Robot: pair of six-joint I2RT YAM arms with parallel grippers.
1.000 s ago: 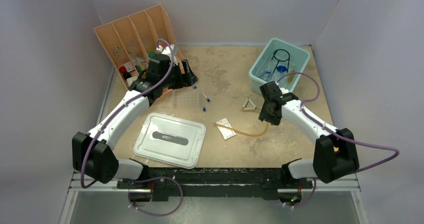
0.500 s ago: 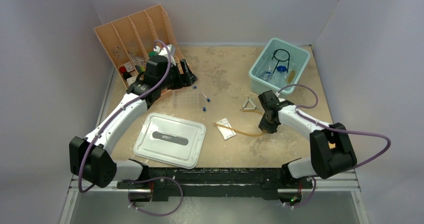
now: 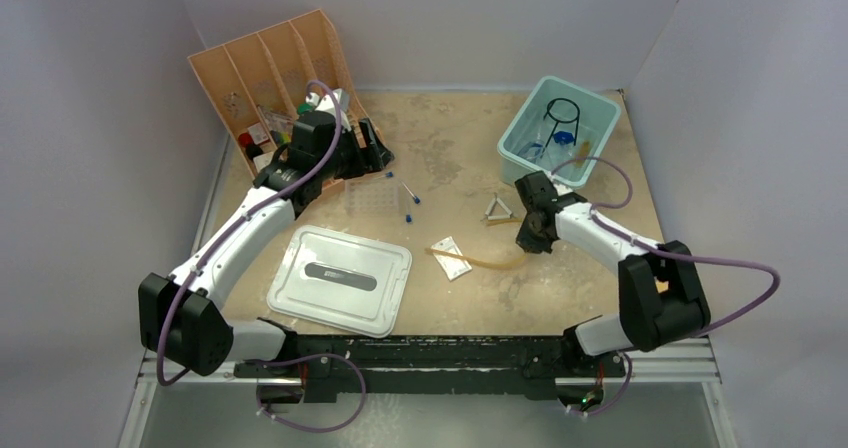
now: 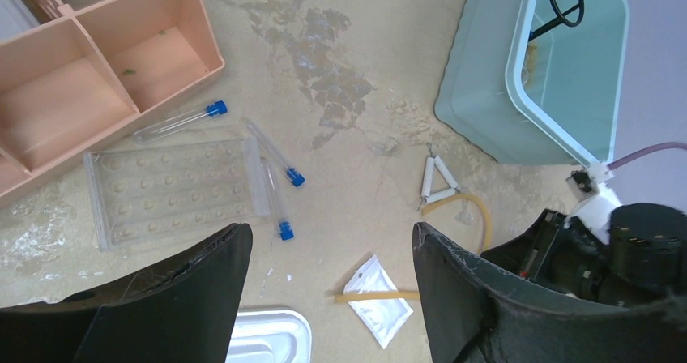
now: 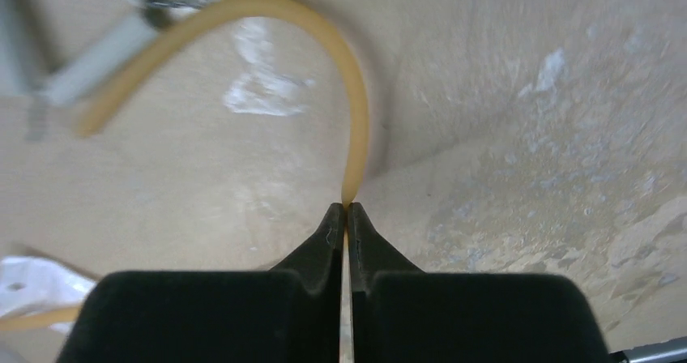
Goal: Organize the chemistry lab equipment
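In its wrist view the right gripper (image 5: 347, 210) has both fingers pressed together, pinching the amber rubber hose (image 5: 357, 96) right at their tips. From the pinch the hose rises toward 12 o'clock, then curves over to 9 o'clock, where its end lies by the wire triangle (image 5: 96, 49).

From overhead we place this grip near 3 o'clock of the table's middle. The small clear packet (image 3: 452, 256) sits at 9 o'clock from the gripper, with the hose's far end touching it. The teal bin (image 3: 521, 129) stands in the 1 o'clock corner and holds the black wire ring (image 3: 563, 110) along with some blue tools (image 3: 566, 137).

The left gripper (image 4: 330, 230) hangs over the table with its fingers spread and nothing between them. The clear tube rack (image 4: 166, 191) lies flat at 6 o'clock from it. Two blue-capped thin tubes (image 4: 275, 194) lie against the rack's 3 o'clock edge, and a third lies at its 12 o'clock side. The peach slotted organizer (image 3: 262, 73) fills the 10 o'clock corner. The pale lid (image 3: 340, 279) lies at 7 o'clock of the table's middle.
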